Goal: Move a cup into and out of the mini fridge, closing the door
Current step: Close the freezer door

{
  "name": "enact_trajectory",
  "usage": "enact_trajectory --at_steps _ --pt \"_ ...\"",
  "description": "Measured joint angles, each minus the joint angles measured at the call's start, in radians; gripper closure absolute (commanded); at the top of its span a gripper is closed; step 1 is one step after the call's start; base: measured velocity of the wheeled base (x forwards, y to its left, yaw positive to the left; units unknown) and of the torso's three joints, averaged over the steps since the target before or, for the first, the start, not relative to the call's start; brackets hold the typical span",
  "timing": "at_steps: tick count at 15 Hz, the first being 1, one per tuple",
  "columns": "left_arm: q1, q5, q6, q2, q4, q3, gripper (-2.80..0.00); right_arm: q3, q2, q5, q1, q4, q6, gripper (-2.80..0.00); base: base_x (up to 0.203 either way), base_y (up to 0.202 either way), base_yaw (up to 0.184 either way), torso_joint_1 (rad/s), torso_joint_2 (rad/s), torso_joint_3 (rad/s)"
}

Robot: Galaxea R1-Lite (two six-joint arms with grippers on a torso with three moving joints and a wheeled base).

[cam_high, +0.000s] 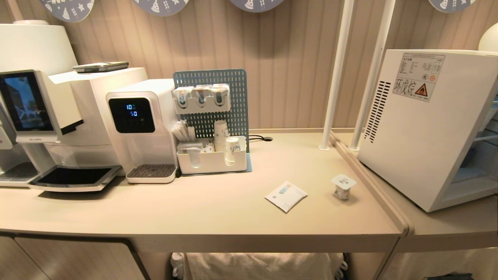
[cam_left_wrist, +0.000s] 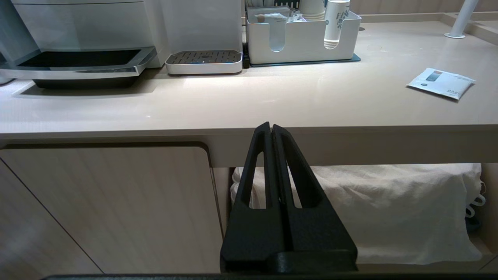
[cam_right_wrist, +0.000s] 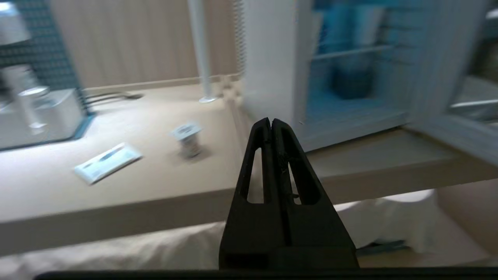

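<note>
The tabletop [cam_high: 218, 202] is a smooth, matt beige laminate with a soft sheen under the light. The cup [cam_high: 343, 186] looks like thin white plastic under a flat foil lid. The mini fridge [cam_high: 424, 128] has a matt white painted casing. A flat paper sachet [cam_high: 286, 196] lies left of the cup. Each black tool [cam_left_wrist: 271, 128] [cam_right_wrist: 270, 122] is matt, slightly grainy plastic. White cloth [cam_left_wrist: 389, 210] hangs creased below.

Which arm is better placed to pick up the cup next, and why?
Probably the right. The cup stands on the counter's right part, near the mini fridge, and the right gripper, shut and empty, faces it and the open door. The left gripper, also shut, sits below the counter edge further left.
</note>
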Motion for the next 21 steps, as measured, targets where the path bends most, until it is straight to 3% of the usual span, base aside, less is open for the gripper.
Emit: enact_trajectory --at_steps 2,5,7,11,21 --pt "0.000 0.000 0.000 0.000 0.000 0.000 0.00 0.107 -0.059 0.121 -0.014 -0.016 0.057 0.00 0.000 0.000 0.000 0.000 0.00 0.000" --pt "0.000 0.000 0.001 0.000 0.000 0.000 0.00 0.278 -0.093 0.210 -0.021 -0.139 0.092 0.00 0.000 0.000 0.000 0.000 0.00 0.000" --pt "0.000 0.000 0.001 0.000 0.000 0.000 0.00 0.312 -0.101 0.210 -0.023 -0.146 0.099 0.00 0.000 0.000 0.000 0.000 0.00 0.000" --pt "0.000 0.000 0.000 0.000 0.000 0.000 0.00 0.260 -0.103 0.226 -0.022 0.080 -0.014 0.00 0.000 0.000 0.000 0.000 0.00 0.000" --pt "0.000 0.000 0.000 0.000 0.000 0.000 0.00 0.261 -0.104 0.221 -0.021 0.067 0.019 0.00 0.000 0.000 0.000 0.000 0.00 0.000"
